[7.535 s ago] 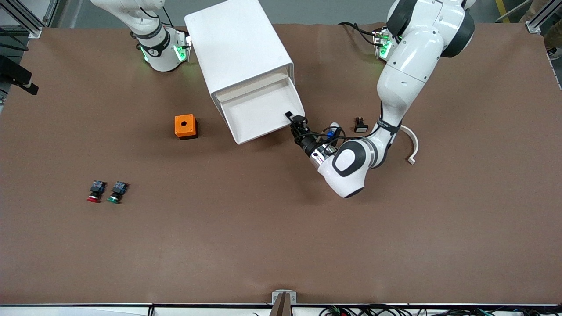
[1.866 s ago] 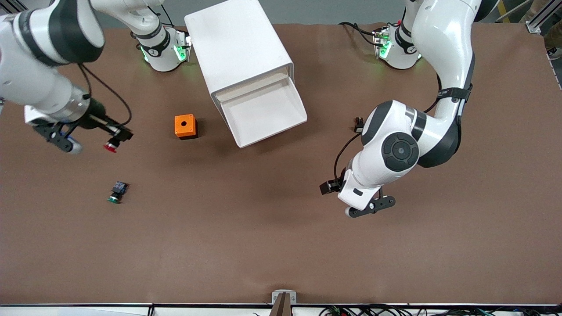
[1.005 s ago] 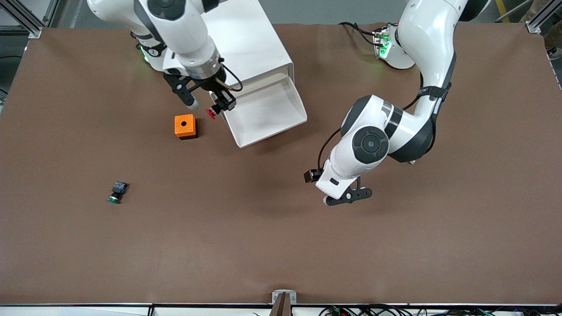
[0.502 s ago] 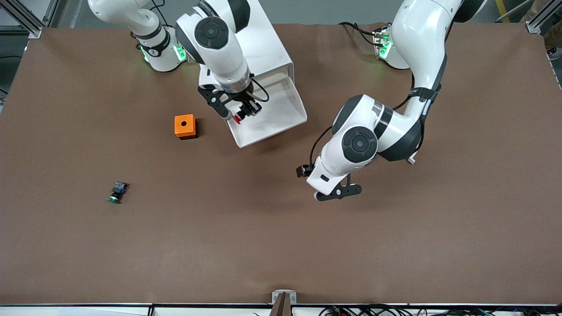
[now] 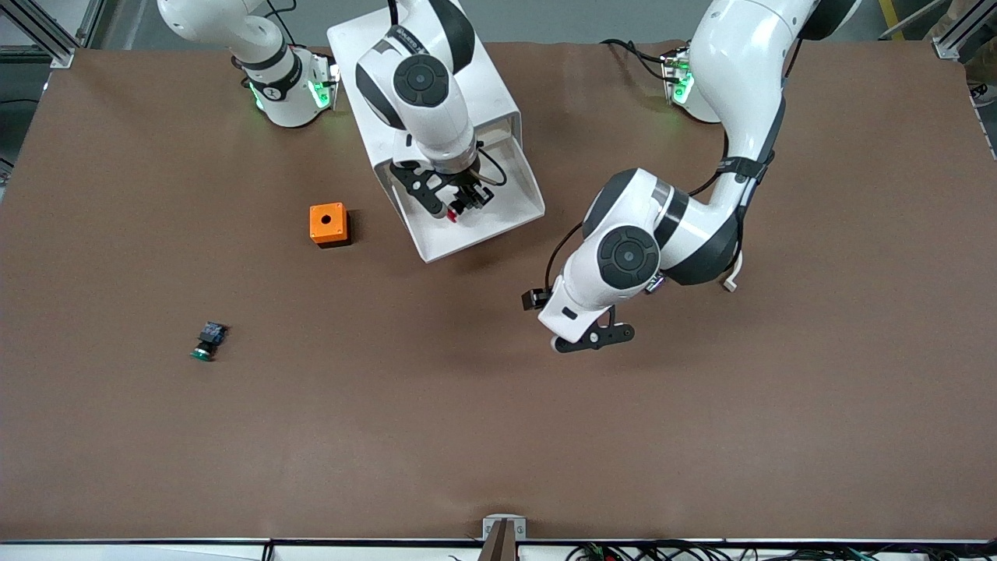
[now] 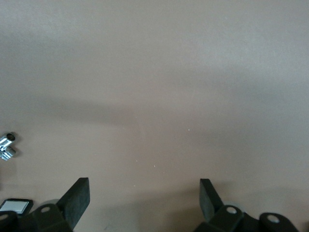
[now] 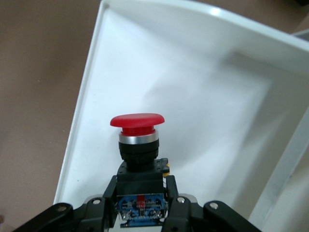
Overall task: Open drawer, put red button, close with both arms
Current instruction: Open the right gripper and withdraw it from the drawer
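holding the red button (image 7: pixel 137 122) by its black-and-blue body, your right gripper (image 5: pixel 458 204) hangs over the open drawer (image 5: pixel 510 218), cap pointing sideways above the white floor. the fingers are clamped on the body, so the button is up in the air, not yet resting in the tray. i'd lower it until it is close to the floor, well inside the walls, then spread the fingers; a drop from height could let it bounce or roll. keep clear of the drawer's side wall toward the orange box (image 5: pixel 328 224). your left gripper (image 5: pixel 586 333) waits over bare table (image 5: pixel 498 436) with its fingers (image 6: pixel 77 198) wide apart, holding nothing. the green-capped twin (image 5: pixel 206 342) lies well apart, toward the right arm's end.
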`<state>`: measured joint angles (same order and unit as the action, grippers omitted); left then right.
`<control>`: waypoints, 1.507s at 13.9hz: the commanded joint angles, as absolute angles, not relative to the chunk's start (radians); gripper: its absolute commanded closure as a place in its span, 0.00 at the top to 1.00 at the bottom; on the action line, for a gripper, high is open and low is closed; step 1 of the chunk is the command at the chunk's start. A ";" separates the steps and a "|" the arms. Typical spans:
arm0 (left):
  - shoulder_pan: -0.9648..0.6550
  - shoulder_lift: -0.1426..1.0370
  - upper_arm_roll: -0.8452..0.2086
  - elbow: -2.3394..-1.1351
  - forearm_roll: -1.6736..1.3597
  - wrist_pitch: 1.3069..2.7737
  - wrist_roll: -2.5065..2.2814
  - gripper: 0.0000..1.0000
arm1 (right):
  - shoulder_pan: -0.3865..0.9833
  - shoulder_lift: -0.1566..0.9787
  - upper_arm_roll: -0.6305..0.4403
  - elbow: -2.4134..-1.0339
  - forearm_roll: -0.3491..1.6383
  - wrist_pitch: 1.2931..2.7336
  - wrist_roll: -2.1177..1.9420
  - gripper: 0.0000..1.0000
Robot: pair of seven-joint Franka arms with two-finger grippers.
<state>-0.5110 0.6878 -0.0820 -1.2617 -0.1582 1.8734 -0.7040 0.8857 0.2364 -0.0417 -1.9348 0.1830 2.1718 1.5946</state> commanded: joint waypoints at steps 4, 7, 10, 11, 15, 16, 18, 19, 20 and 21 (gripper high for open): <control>-0.526 0.687 -0.078 -1.269 -0.172 1.887 -0.703 1.00 | 0.928 0.278 -0.057 -1.913 0.207 2.172 1.678 0.00; -0.526 0.690 -0.078 -1.269 -0.167 1.887 -0.703 1.00 | 0.928 0.316 -0.058 -1.872 0.206 2.171 1.709 0.00; -0.526 0.689 -0.078 -1.267 -0.163 1.887 -0.703 1.00 | 0.925 0.325 -0.058 -1.847 0.199 2.160 1.726 1.00; -0.529 0.690 -0.078 -1.267 -0.163 1.887 -0.703 1.00 | 0.923 0.325 -0.060 -1.836 0.196 2.157 1.723 1.00; -0.529 0.690 -0.078 -1.267 -0.161 1.887 -0.703 1.00 | 0.876 0.325 -0.066 -1.709 0.172 1.993 1.662 1.00; -0.529 0.690 -0.078 -1.267 -0.161 1.887 -0.703 1.00 | 0.867 0.324 -0.066 -1.666 0.138 1.927 1.578 1.00; -0.528 0.690 -0.078 -1.267 -0.161 1.887 -0.703 1.00 | 0.833 0.316 -0.072 -1.608 0.117 1.815 1.429 1.00; -0.529 0.690 -0.078 -1.266 -0.160 1.887 -0.703 1.00 | 0.790 0.314 -0.074 -1.565 0.118 1.757 1.381 1.00; -0.529 0.690 -0.078 -1.267 -0.160 1.887 -0.703 1.00 | 0.755 0.314 -0.074 -1.524 0.120 1.705 1.338 1.00; -0.529 0.690 -0.078 -1.266 -0.158 1.887 -0.703 1.00 | 0.715 0.314 -0.074 -1.481 0.120 1.650 1.278 1.00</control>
